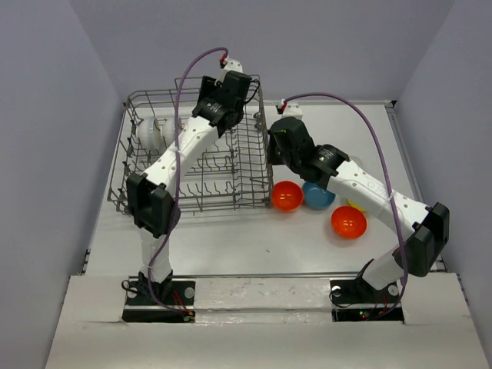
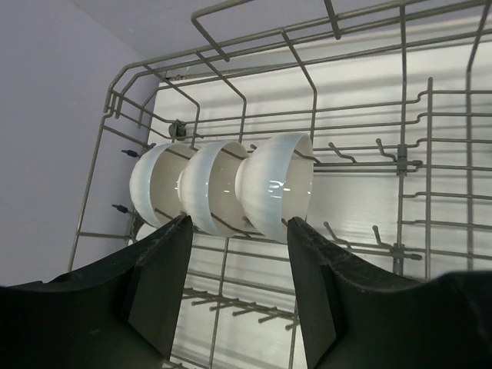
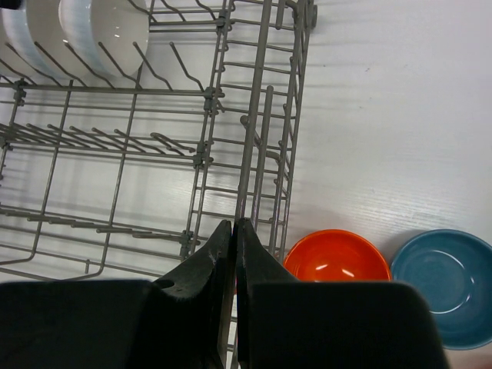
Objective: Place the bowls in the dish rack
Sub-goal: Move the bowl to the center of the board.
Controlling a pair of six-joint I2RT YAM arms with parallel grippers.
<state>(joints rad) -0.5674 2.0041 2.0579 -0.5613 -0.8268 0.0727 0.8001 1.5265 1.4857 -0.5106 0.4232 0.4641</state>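
Dish rack [image 1: 192, 165] sits at 10 o'clock on the table [image 1: 231, 242]. Three white bowls [image 2: 211, 184] stand on edge between its tines, in a row toward the rack's 10 o'clock corner in the top view.

Left end effector [image 2: 238, 223]: above the rack, jaws well apart, holding nothing. The white bowls are well beyond its fingertips; no contact visible.

Right end effector [image 3: 234, 227]: jaws pressed together on a wire of the rack's right-hand wall.

Loose bowls, all on the table right of the rack, mouths up:
- near orange bowl [image 1: 287, 196], just beside the rack's near right corner
- blue bowl [image 1: 317, 195], at its 3 o'clock, touching or nearly so
- second orange bowl [image 1: 348, 222], at 4 o'clock of the blue one
- yellow-green bowl [image 1: 355, 204], mostly hidden by the right forearm

Key relation: in the right wrist view the near orange bowl lies near, at 4 o'clock from the closed fingertips. The blue bowl lies farther out, nearer 3 o'clock.

Judgement: the right arm is plainly the nearer one; the left has the rack between it and these bowls. The bowls are round, with no long axis to align to, but the jaws must open to straddle a rim.
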